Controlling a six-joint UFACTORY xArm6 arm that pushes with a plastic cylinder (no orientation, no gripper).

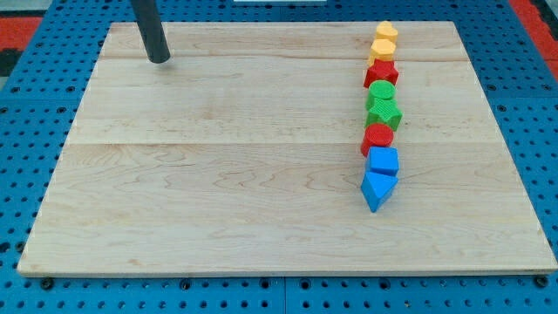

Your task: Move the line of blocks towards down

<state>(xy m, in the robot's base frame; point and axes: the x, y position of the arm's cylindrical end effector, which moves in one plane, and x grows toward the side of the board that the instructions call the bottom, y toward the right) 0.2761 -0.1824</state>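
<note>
Pale wooden counter (218,174) fills most of the view, made of planks with seams running left to right, grain visible. Under and around it a blue pegboard surface (35,105) with rows of small holes. Red patches at the view's top-left corner (22,26) and top-right corner (532,13). Light even, soft shadows.

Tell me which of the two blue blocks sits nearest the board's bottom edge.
The blue triangular block, the last in the line. The other blue block sits just above it, touching the red block.
</note>
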